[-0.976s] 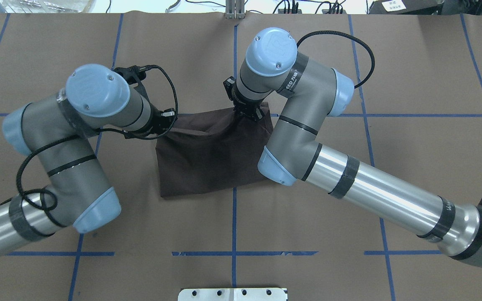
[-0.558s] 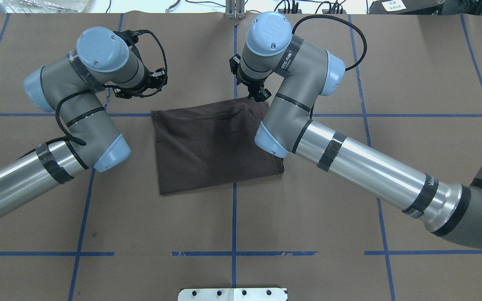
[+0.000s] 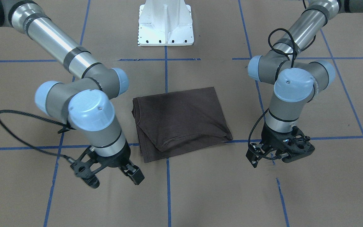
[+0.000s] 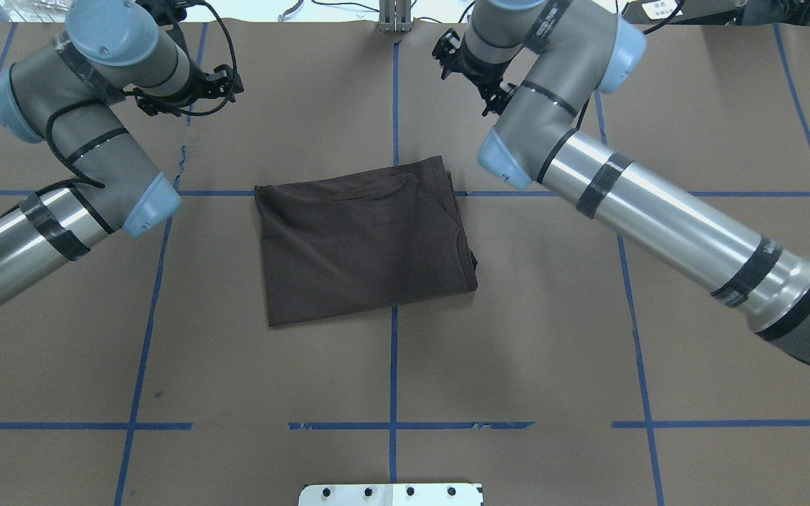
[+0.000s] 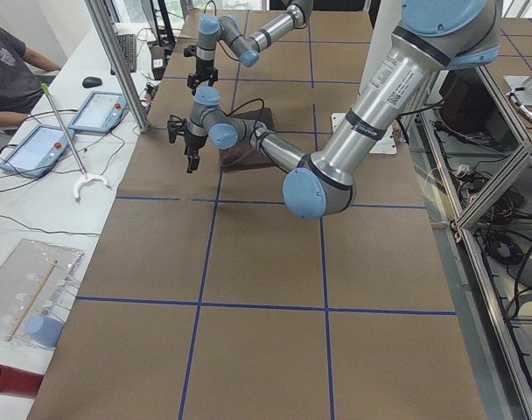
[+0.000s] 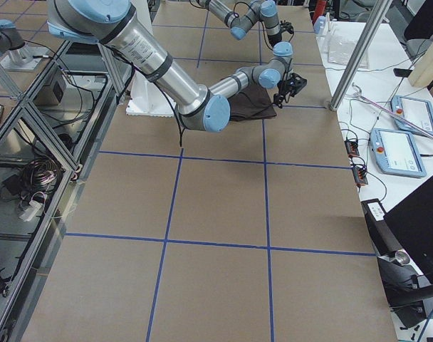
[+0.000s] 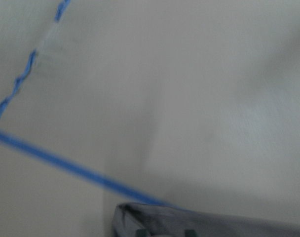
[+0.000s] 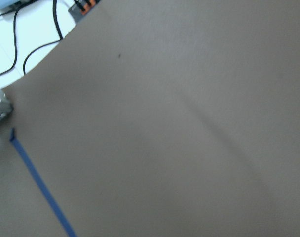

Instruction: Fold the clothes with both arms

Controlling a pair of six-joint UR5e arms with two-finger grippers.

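Note:
The clothes are one dark brown T-shirt (image 4: 363,242), folded into a flat rectangle at the middle of the table (image 3: 181,119), with its ribbed collar showing near the far edge. Nothing touches it. My left gripper (image 4: 187,88) hangs beyond the shirt's far left corner, open and empty; in the front-facing view it is on the right (image 3: 287,153). My right gripper (image 4: 472,77) hovers past the far right corner, and its fingers (image 3: 135,176) are spread wide with nothing between them. Both wrist views show mostly brown paper and blue tape.
Blue tape lines (image 4: 393,365) grid the brown paper table cover. The white pedestal base (image 3: 165,25) stands on the robot's side. A metal post (image 4: 394,17) and cables sit at the far edge. Tablets (image 5: 95,109) and a seated person (image 5: 8,70) are beyond it.
Both grippers let go of the shirt's far edge and drew back toward the far side, left arm outward left, right arm outward right. The shirt's lifted edge settled flat.

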